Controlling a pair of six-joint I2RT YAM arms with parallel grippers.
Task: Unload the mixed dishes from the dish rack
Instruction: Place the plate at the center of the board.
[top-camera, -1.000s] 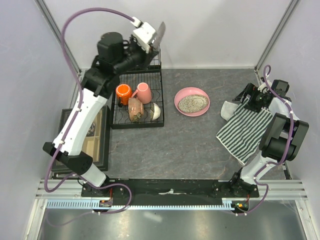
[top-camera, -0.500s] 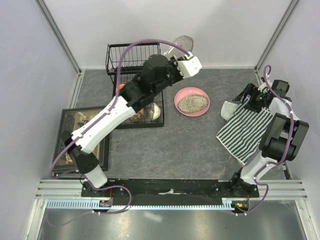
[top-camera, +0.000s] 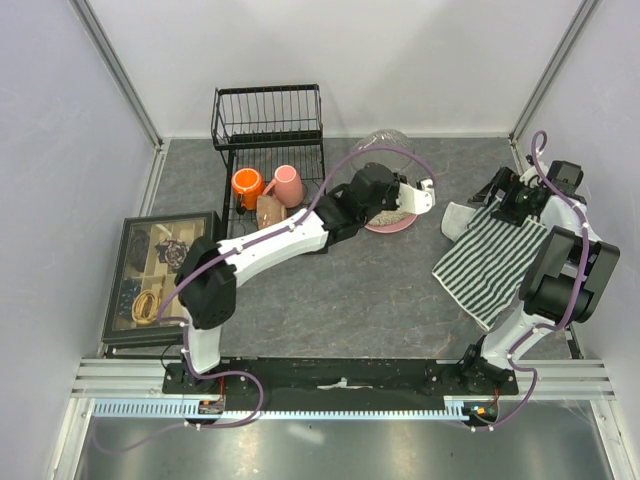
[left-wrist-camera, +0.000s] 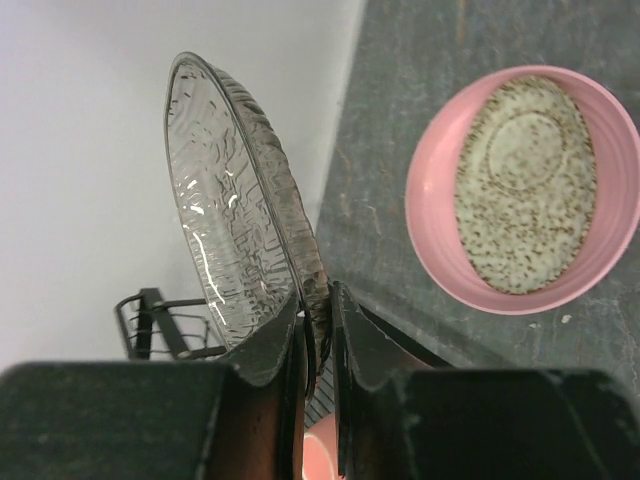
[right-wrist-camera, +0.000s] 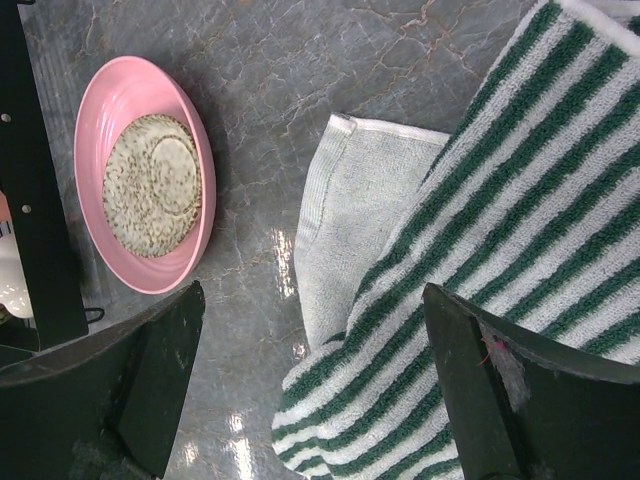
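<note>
Left end effector (left-wrist-camera: 318, 318): pinching narrowly on the lower rim of a clear glass dish (left-wrist-camera: 232, 215); the fingers (left-wrist-camera: 283, 345) are sitting on either side of the ribbed edge.
Clear glass dish: standing on edge and leaning away from the left end effector, up off the desk (top-camera: 350, 290); in the top view it is showing faintly against the back wall.
Pink shallow dish (left-wrist-camera: 522, 188): lying flat on the desk, below and to one side of the held dish; not touching it; a speckled grey dish is lying upside down in it.
Right end effector (right-wrist-camera: 320, 395): spreading wide and holding nothing; hanging over the striped cloth (right-wrist-camera: 520, 200), with the pink shallow dish off to its left.
Dish rack (top-camera: 266, 118): sitting at the back left of the desk, well apart from the left end effector; the orange mug (top-camera: 247, 185), pink mug (top-camera: 288, 185) and tan-brown bowl (top-camera: 270, 212) are resting on its base.
Box of trinkets (top-camera: 160, 275): lying at the left edge, beside the dish rack.
Change: a second ago the left end effector was holding the glass dish over the rack's upright back; now it is reaching rightward across to the pink shallow dish; the right arm, the mugs and the cloth are keeping their places.
</note>
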